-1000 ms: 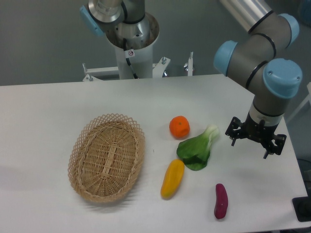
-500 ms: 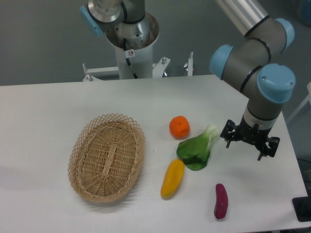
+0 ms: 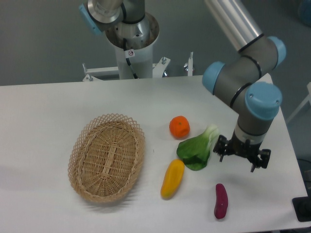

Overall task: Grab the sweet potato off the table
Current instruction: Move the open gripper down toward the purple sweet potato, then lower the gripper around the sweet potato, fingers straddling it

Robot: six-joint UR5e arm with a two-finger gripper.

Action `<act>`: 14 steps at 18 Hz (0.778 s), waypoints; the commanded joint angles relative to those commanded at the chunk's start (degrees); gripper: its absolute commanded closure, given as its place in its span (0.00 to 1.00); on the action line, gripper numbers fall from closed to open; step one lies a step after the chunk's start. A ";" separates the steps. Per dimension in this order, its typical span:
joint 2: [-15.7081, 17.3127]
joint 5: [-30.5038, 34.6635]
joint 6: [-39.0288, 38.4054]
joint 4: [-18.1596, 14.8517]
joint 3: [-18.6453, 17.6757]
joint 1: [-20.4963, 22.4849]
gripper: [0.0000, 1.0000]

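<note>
Sweet potato not yet grasped.

Nearest the table's (image 3: 48, 111) front edge the sweet potato (image 3: 220, 200) is seen lying untouched; just beyond and above it the gripper (image 3: 241, 154) is held with fingers spread and nothing between them. Descent, closing and lifting are judged still to be done.

One fixed camera stands at the front edge of the table (image 3: 58, 102), raised, looking down and across toward the arm's base (image 3: 132, 41) and grey wall.
</note>
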 joint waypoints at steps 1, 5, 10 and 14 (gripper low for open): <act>-1.05 0.00 -1.06 1.93 0.00 -0.53 0.00; -3.34 0.00 -4.14 6.08 0.26 -1.94 0.00; -5.72 0.44 -6.78 8.63 0.70 -3.52 0.00; -7.39 1.32 -7.48 9.68 1.40 -3.96 0.00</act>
